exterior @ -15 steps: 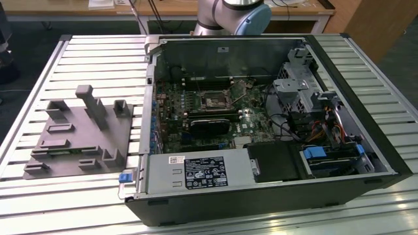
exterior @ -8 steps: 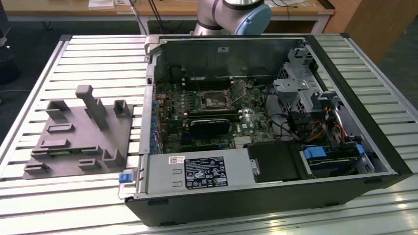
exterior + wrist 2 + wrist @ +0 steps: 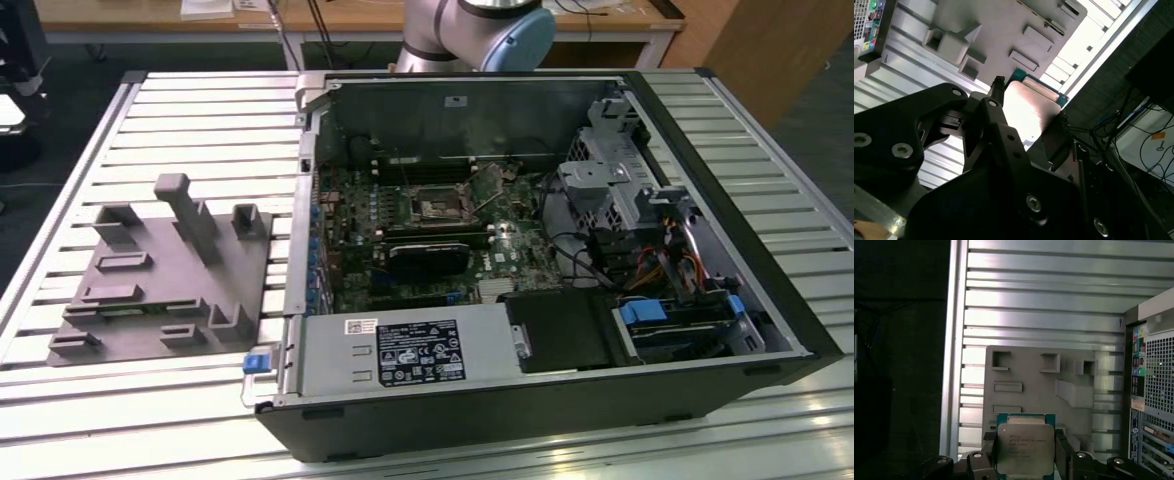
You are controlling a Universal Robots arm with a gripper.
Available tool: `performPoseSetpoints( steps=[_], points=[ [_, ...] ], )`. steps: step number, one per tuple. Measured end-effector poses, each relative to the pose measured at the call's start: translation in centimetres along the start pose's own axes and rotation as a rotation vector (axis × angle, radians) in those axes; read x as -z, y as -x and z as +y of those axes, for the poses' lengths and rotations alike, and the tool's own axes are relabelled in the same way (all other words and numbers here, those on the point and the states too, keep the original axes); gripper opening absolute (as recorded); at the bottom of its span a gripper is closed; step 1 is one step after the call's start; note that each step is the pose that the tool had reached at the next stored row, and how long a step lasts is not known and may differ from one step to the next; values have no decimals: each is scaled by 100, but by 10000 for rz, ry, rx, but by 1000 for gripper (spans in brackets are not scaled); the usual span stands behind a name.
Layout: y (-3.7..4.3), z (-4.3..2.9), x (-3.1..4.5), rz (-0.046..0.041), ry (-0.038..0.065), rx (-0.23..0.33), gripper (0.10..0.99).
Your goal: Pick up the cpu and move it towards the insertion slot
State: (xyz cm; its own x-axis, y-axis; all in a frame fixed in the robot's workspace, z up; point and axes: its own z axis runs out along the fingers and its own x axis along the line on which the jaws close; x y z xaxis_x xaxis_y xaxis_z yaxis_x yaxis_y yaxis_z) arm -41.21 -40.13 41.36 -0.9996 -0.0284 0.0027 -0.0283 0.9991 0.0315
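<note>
On the exterior view's left, the grey plastic block [image 3: 167,275] with upright posts sits on the ribbed metal table [image 3: 80,160]; to its right, the insertion slot [image 3: 438,207], a shiny square frame, lies in the open computer case [image 3: 561,400]. In both wrist views the tool [image 3: 1025,452] pinches the cpu [image 3: 1025,447] by its edges, above the block. Its smooth metal top and thin edges give little purchase, so it could tilt or slip out.

The cpu [image 3: 1025,449], a flat square chip with a silvery metal top on a green-edged board, sits clamped between the gripper [image 3: 1025,460] fingers in both wrist views, while the insertion slot [image 3: 439,208], a dark-centred square socket in a shiny frame, lies on the motherboard.
</note>
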Motion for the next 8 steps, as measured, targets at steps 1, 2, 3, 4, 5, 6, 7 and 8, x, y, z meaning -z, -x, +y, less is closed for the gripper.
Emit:
performPoseSetpoints(
  steps=[1, 2, 3, 4, 5, 6, 7, 8],
  points=[
    [26, -1, 0, 0, -1, -1, 545],
    [56, -1, 0, 0, 0, -1, 545],
    [90, -2, 1, 1, -1, 0, 545],
    [128, -3, 1, 1, -1, 0, 545],
    [163, -4, 1, 0, 0, -1, 545],
    [198, -5, 1, 0, 0, -1, 545],
    [227, -6, 1, 0, 0, -1, 545],
    [257, -7, 2, 1, -1, -1, 545]
  ],
)
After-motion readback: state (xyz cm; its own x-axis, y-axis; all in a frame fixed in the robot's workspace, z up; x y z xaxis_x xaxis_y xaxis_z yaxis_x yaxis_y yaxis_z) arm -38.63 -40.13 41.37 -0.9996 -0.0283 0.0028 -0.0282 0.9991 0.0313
